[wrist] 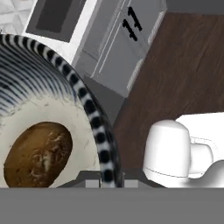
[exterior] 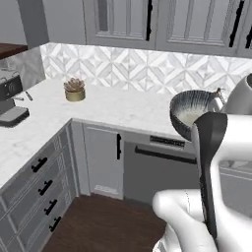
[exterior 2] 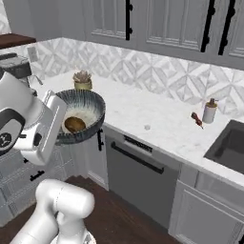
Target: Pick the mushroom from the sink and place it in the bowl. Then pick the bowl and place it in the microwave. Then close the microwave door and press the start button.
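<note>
The counter (exterior 2: pixel 157 119) is running along the tiled wall, with the sink (exterior 2: pixel 228 143) sunk into its right end. I am carrying the bowl (exterior 2: pixel 81 116) in the air, out past the counter's front edge and above the dark floor; it is tilting slightly. The mushroom (exterior 2: pixel 75 124) is lying loose on the bowl's pale inner bottom. I am judging the bowl to be stiff, glazed and probably slippery, light enough for an edge grip yet breakable if dropped; the rim (wrist: pixel 98 131) is the natural place to take hold, and the loose mushroom may roll if the tilt grows. My hand (wrist: pixel 105 177) is standing nearly closed, its two tips pinching the striped rim wall between them, one inside and one outside, and is touching nothing else.
</note>
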